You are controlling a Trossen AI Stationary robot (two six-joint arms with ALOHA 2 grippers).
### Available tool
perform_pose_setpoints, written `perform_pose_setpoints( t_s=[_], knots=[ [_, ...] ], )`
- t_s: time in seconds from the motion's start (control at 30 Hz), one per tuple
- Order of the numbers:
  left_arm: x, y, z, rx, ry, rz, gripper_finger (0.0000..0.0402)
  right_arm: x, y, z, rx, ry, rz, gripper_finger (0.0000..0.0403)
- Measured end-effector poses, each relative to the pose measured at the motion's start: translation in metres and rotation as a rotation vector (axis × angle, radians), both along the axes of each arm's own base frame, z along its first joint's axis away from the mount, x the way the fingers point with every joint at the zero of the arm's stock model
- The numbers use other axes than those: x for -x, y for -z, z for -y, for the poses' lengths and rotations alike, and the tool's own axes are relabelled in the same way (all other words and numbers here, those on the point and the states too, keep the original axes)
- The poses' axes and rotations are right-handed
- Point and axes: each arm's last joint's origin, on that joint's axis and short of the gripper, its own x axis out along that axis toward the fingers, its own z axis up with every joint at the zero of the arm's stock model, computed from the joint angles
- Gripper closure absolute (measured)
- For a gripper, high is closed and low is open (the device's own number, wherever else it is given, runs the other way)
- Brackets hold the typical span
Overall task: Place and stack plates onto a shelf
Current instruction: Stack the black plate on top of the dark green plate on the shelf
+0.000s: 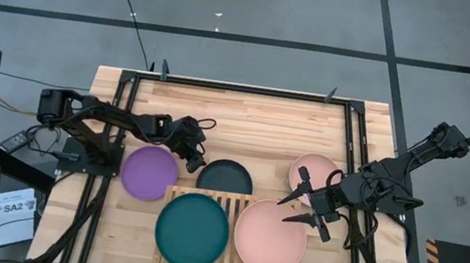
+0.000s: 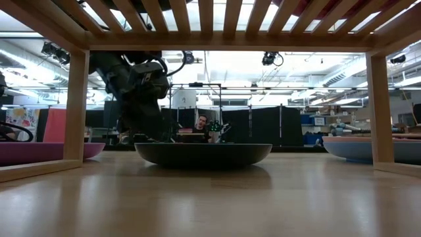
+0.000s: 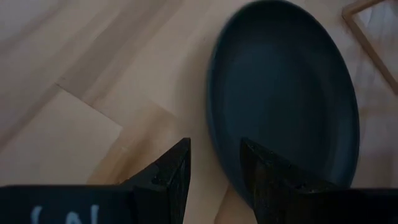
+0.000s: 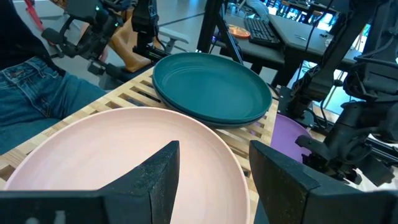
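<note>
Grey floor (image 1: pixel 261 11) with dark seams surrounds the plank table (image 1: pixel 246 115). Black partitions (image 2: pixel 289 128) stand behind, under bright ceiling lights (image 2: pixel 342 76).

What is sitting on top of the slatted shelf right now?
Two plates lie side by side on the shelf: the teal plate and the pale pink plate. Another plate lies under the teal one; whether more lie under the pink one is hidden.

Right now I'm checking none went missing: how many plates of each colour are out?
Round matte teal plate: 1
Round matte pale pink plates: 2
Round matte purple plate: 1
Round matte dark grey plate: 1
Round matte light blue plate: 1
Plate under the teal one, colour unclear: 1
Total: at least 7
</note>
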Motion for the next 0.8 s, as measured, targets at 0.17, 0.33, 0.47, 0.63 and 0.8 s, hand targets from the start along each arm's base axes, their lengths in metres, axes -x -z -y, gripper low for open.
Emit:
perform_pose_setpoints(
  t_s=[0.17, 0.33, 0.47, 0.63, 0.8],
  knots=[
    [-0.002, 0.004, 0.007, 0.004, 0.027, -0.015, 0.0258, 0.000, 0.000, 0.000, 0.000, 0.000, 0.000, 0.0204],
    [-0.007, 0.019, 0.013, 0.011, 0.050, -0.054, 0.0258, 0.000, 0.000, 0.000, 0.000, 0.000, 0.000, 0.0204],
    [-0.009, 0.025, 0.015, 0.016, 0.056, -0.064, 0.0258, 0.000, 0.000, 0.000, 0.000, 0.000, 0.000, 0.0204],
    [-0.009, 0.025, 0.015, 0.031, 0.040, -0.068, 0.0258, 0.000, 0.000, 0.000, 0.000, 0.000, -0.001, 0.0204],
    [-0.009, 0.026, 0.015, 0.032, 0.038, -0.073, 0.0258, 0.000, 0.000, 0.000, 0.000, 0.000, 0.000, 0.0204]
  ],
)
